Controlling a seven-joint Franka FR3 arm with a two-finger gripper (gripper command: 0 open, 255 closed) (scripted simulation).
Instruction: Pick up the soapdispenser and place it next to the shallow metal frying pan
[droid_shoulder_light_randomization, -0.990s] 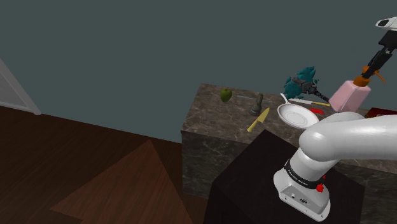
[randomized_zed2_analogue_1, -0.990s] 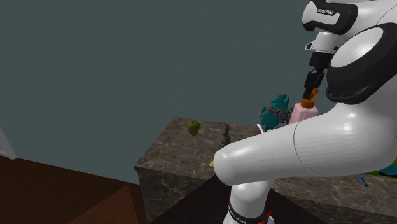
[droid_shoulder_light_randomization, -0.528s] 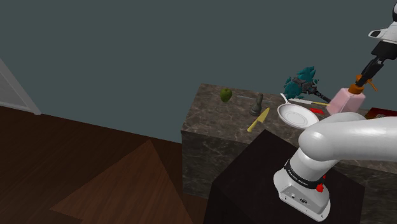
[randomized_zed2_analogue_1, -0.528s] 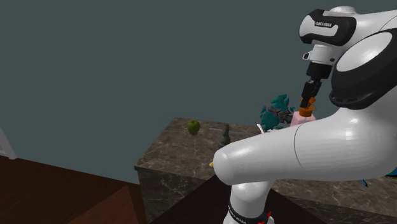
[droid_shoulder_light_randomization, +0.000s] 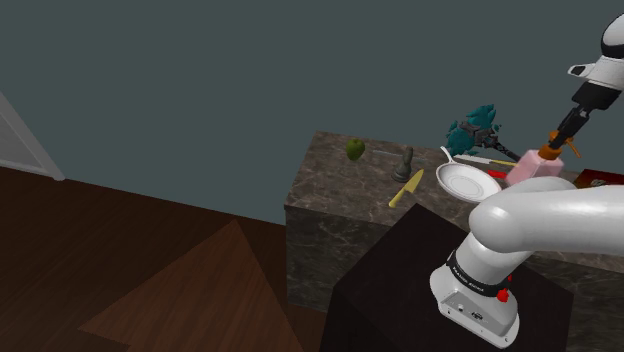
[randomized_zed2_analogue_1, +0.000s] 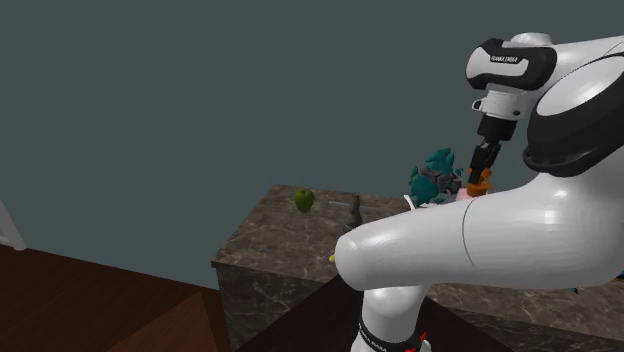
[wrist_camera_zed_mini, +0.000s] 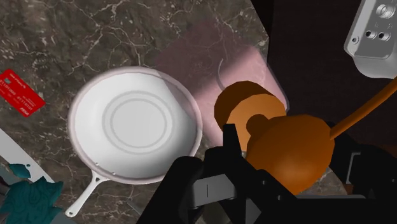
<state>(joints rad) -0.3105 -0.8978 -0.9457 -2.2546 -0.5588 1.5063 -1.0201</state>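
Note:
The soap dispenser (droid_shoulder_light_randomization: 530, 166) has a pink body and an orange pump head (droid_shoulder_light_randomization: 549, 152). My gripper (droid_shoulder_light_randomization: 560, 138) is shut on the pump head and holds the bottle upright, low over the dark marble counter (droid_shoulder_light_randomization: 345, 185). The shallow white frying pan (droid_shoulder_light_randomization: 467, 182) lies just to the shoulder view's left of the bottle. In the wrist view the pink body (wrist_camera_zed_mini: 219, 70) sits against the rim of the pan (wrist_camera_zed_mini: 133, 127), with the gripper (wrist_camera_zed_mini: 289, 162) clasping the orange pump (wrist_camera_zed_mini: 289, 149). The arm hides the bottle's base, so whether it touches the counter is unclear. The second exterior view shows the gripper (randomized_zed2_analogue_1: 481, 166) on the pump (randomized_zed2_analogue_1: 478, 181).
On the counter lie a green fruit (droid_shoulder_light_randomization: 354, 149), a small dark figure (droid_shoulder_light_randomization: 406, 160), a yellow knife (droid_shoulder_light_randomization: 406, 188), a teal toy (droid_shoulder_light_randomization: 475, 125) and a red card (wrist_camera_zed_mini: 21, 92). My black stand (droid_shoulder_light_randomization: 395, 290) is at the counter's near side. The floor is dark wood.
The gripper has come down with the dispenser and shifted toward the shoulder view's left, bringing the bottle close beside the pan.

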